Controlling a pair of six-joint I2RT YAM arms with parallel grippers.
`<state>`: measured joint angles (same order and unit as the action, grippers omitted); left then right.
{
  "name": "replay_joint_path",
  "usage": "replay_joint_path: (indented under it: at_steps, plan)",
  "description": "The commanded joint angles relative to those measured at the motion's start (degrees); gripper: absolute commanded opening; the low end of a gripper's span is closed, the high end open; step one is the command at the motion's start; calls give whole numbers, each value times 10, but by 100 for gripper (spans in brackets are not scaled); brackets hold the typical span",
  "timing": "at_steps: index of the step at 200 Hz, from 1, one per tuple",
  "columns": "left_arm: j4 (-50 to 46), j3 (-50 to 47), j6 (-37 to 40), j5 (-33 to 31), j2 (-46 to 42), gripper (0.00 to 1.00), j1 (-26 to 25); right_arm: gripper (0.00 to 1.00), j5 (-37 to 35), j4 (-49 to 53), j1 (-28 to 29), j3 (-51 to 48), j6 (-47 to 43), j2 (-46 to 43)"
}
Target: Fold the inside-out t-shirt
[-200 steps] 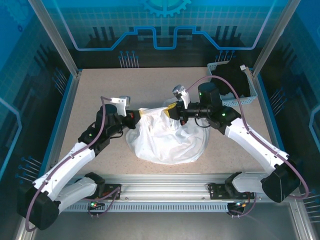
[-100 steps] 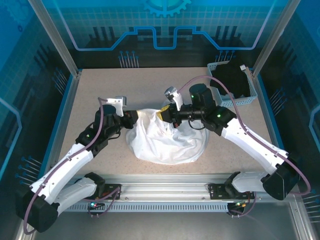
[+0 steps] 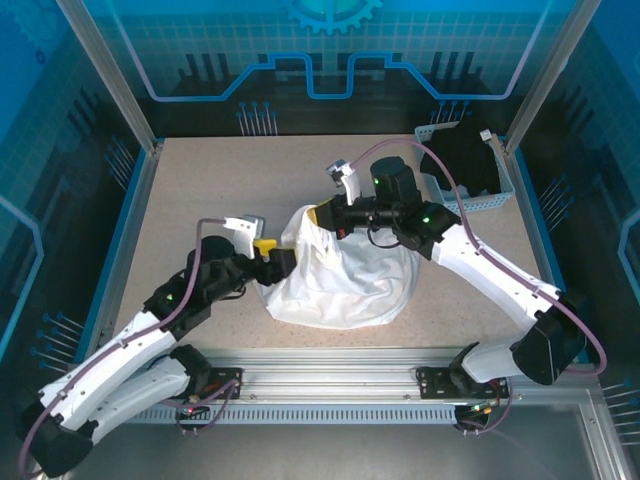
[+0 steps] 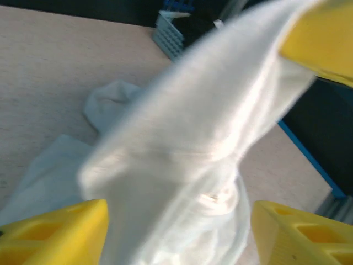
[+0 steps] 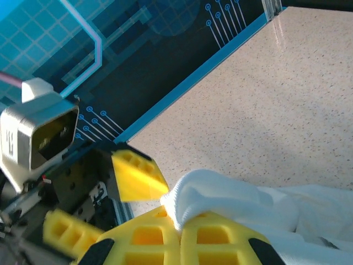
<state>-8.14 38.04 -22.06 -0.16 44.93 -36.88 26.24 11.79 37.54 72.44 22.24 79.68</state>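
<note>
We see a speckled beige table [image 3: 200, 180] enclosed by aluminium frame posts [image 3: 105, 70] and blue backdrop panels [image 3: 330, 50] printed with circuit lines. At its far right corner we note a pale slatted basket [image 3: 507, 178] holding a black garment [image 3: 465, 160]. Along the near edge we mark a metal rail [image 3: 330, 390].
</note>
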Motion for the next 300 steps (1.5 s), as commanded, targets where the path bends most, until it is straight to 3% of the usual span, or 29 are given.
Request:
replay_joint_path:
  at_steps: [1, 46, 84, 108, 130, 140, 178, 210, 226, 275, 287, 300]
  plan:
    - [43, 12, 11, 7, 52, 73, -19, 0, 34, -37, -5, 19, 41, 4]
    - [104, 47, 22, -20, 162, 74, -21, 0, 48, -49, -7, 13, 61, 4]
    - [153, 60, 19, 2, 205, 60, -20, 0, 52, -57, -12, -3, 69, 1]
    - [166, 60, 22, 13, 220, 43, -19, 0, 52, -60, -15, -10, 70, 0]
    - [190, 47, 14, 38, 214, 12, -11, 0, 50, -57, -23, -18, 69, -2]
    - [203, 36, 6, 55, 206, 0, -4, 5, 44, -48, -27, -22, 63, -4]
    - [244, -9, -35, 146, 160, 0, 46, 36, -59, 54, -40, -38, -27, -38]
    - [239, -29, -30, 168, 130, 0, 62, 49, -102, 51, -40, -118, -90, -101]
    - [237, -36, -29, 169, 118, 0, 66, 54, -90, 23, -39, -156, -92, -112]
    - [230, -42, -25, 173, 107, 0, 71, 58, -41, -58, -18, -172, -70, -33]
    - [228, -44, -25, 174, 107, 0, 72, 53, -33, -70, -17, -164, -69, -17]
    - [224, -46, -23, 172, 106, 0, 71, 35, -26, -78, -17, -156, -67, -9]
